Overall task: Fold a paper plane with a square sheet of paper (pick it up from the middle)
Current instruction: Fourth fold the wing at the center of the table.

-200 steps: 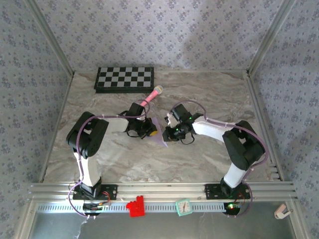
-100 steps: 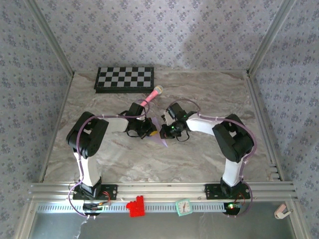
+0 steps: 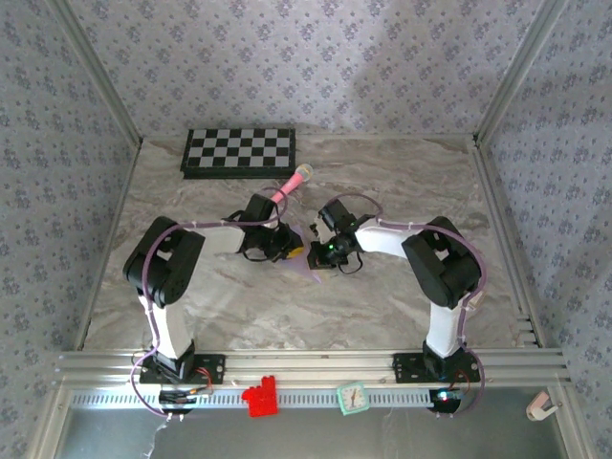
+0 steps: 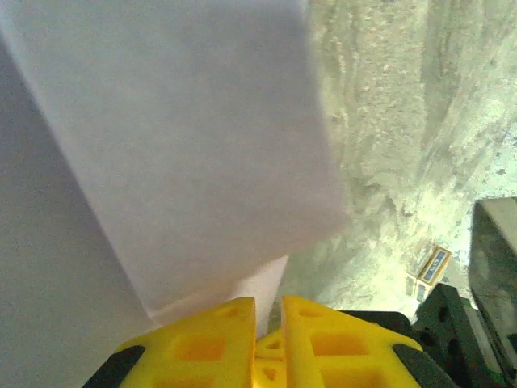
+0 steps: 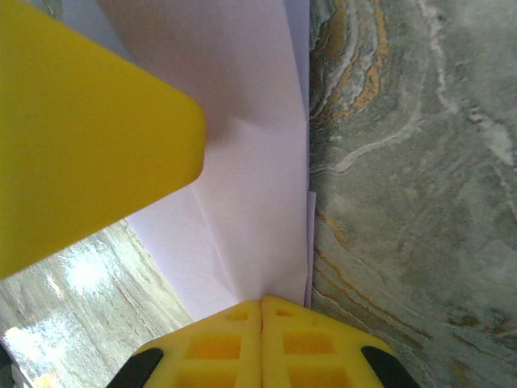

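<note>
Marbled table point(image 3: 402, 172) bears checkered board point(image 3: 239, 151) and pink microphone point(image 3: 292, 184).

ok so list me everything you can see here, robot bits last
paper: one, pale lavender, partly folded, mid-table between the grippers
checkered board: one, black and white, far left of the table
toy microphone: one, pink, between board and grippers
block: one, red, front rail
small clock: one, mint green, front rail, right of the block
small piece: one, pale pink, near right corner, too small to identify
table: one, grey-brown marble
left gripper: yellow fingers, slightly open at the paper
right gripper: yellow fingers, shut on the paper
</note>
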Robot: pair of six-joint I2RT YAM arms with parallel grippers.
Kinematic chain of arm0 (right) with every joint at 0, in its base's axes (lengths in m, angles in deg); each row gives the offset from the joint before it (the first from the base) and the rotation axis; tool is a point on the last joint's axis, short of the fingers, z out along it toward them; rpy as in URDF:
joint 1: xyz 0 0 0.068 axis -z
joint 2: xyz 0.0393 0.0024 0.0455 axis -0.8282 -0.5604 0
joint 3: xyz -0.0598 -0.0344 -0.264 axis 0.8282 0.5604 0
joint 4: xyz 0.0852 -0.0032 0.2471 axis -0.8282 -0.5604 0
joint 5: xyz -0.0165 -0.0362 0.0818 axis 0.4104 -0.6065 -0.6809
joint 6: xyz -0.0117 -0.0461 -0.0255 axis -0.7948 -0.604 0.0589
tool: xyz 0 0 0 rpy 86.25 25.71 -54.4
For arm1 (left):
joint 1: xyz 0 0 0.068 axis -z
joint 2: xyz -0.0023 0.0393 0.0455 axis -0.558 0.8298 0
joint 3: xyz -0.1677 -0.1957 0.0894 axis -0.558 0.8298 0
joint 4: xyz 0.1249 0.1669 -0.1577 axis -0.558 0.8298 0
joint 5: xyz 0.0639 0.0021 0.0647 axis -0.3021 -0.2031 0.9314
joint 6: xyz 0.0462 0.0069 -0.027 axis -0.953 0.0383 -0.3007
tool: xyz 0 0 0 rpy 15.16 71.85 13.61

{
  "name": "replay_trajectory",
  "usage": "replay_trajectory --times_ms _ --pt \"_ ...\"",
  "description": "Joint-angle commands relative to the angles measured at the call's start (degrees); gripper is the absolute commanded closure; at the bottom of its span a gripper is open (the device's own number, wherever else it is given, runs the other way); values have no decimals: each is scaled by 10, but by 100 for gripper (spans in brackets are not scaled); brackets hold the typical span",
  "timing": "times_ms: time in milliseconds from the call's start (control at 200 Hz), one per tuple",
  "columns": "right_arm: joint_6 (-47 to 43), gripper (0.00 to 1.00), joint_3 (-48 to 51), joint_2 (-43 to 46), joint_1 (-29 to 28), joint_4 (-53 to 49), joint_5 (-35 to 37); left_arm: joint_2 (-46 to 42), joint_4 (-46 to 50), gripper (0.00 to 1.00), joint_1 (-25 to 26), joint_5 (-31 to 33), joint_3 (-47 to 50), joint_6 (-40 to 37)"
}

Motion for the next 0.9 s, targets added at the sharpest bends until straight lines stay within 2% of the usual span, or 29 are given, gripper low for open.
replay_trajectory --times_ms 0,210,460,630,895 --pt "-9 93 0 -28 -3 -46 34 -9 -11 83 10 -11 4 -17" --pt "-7 93 -8 -33 -4 -58 38 14 9 82 15 -2 -8 -32" --pt "-7 92 -3 -41 -4 -78 61 40 65 88 12 75 -23 -45" --pt "-10 92 7 -43 -5 -106 89 42 63 91 -16 94 -15 -45" --pt "-2 92 19 -52 -4 -139 111 43 92 92 -63 101 -36 -90"
